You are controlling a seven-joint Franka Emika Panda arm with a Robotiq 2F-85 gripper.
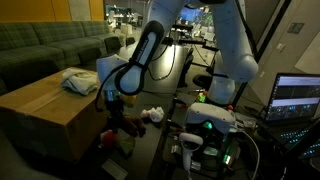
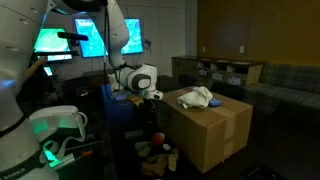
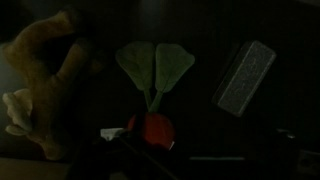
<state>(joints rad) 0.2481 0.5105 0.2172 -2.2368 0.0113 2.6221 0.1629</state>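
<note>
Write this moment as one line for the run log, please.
pincer: low beside cardboard box, jaw state unclear | nearest: toy radish, red, green leaves | wrist view: plush toy and grey block flank radish

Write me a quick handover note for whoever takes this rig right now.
Gripper: low beside the cardboard box, pointing down; too dark to tell open or shut.
Things: red radish toy right below it in the wrist view, brown plush to one side, grey block to the other; white cloth on the box.
Done: gripper lined up over the radish.
Left, probably: grasp and lift it.
</note>
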